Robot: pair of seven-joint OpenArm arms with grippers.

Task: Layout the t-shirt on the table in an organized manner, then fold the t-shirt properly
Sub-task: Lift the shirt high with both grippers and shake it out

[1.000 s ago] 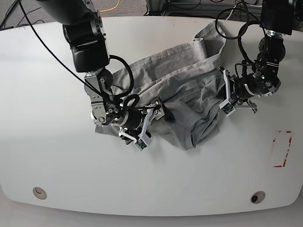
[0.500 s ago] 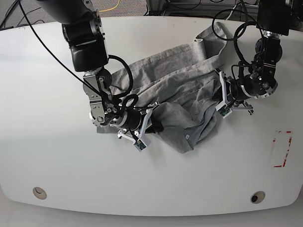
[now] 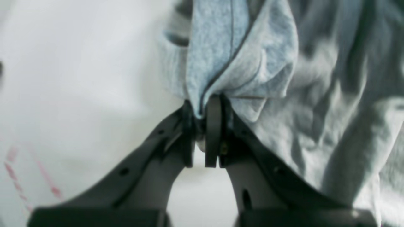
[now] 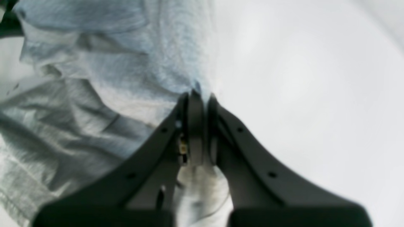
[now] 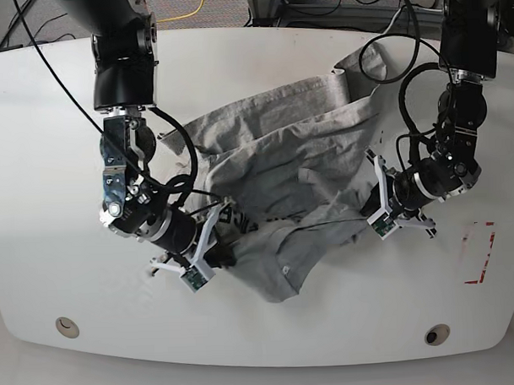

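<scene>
The table (image 5: pixel 60 123) is big, white and shiny. In the base view, low on the left, there is a round hole (image 5: pixel 67 327) in it. A little to the right of that, the right gripper (image 5: pixel 210 251) sits at the lower left side of the shirt (image 5: pixel 298 157). In its own wrist view its jaws are pressed tight together on a fold of the grey cloth.

The shirt lies in a wrinkled heap in the middle of the table. It runs from the upper right of the picture down to a rounded flap near the middle bottom. Some black letters (image 5: pixel 237 218) peek out beside the right gripper.

At the right side of the shirt is the left gripper (image 5: pixel 377 207). Its jaws are closed tight on a bunch of cloth too.

Farther right there is a red dashed mark (image 5: pixel 480 252) on the table, and another round hole (image 5: pixel 436 333) below it.
</scene>
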